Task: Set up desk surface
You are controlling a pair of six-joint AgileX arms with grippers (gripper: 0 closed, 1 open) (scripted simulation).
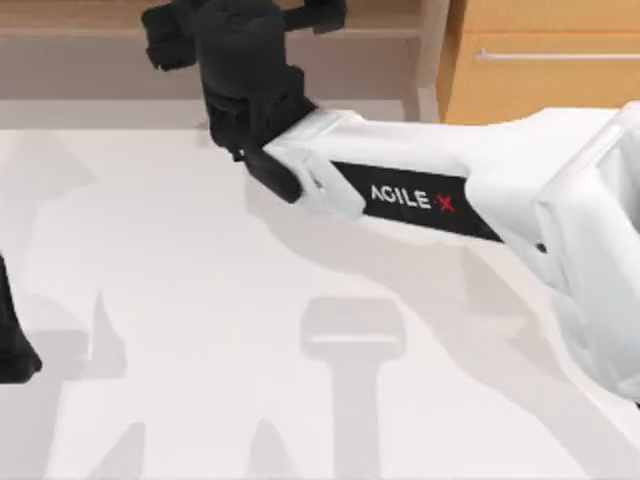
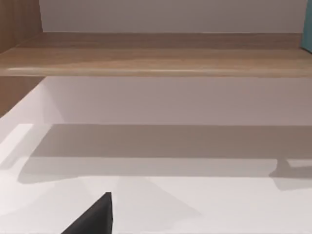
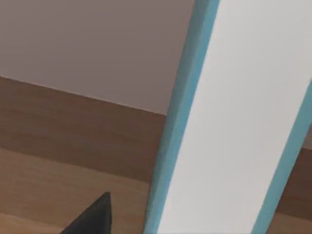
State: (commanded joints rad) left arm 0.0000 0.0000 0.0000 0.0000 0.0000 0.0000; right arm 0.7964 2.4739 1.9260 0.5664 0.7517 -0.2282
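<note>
The desk surface (image 1: pixel 200 330) is a wide, plain white tabletop that spreads across the top view. My right arm reaches from the right side across it to the back left. Its gripper (image 1: pixel 240 40) hangs over the brown shelf board (image 1: pixel 90 30) behind the desk. The right wrist view shows a white slab with teal edges (image 3: pixel 234 122) standing very close over the wooden shelf (image 3: pixel 58 165). I cannot tell whether the gripper touches it. My left arm (image 1: pixel 12 340) stays low at the desk's left edge.
An orange-wood drawer cabinet (image 1: pixel 540 90) with a silver bar handle (image 1: pixel 555 56) stands at the back right. In the left wrist view the shelf board (image 2: pixel 156 61) spans the desk's rear, with a teal sliver (image 2: pixel 308 29) at its far end.
</note>
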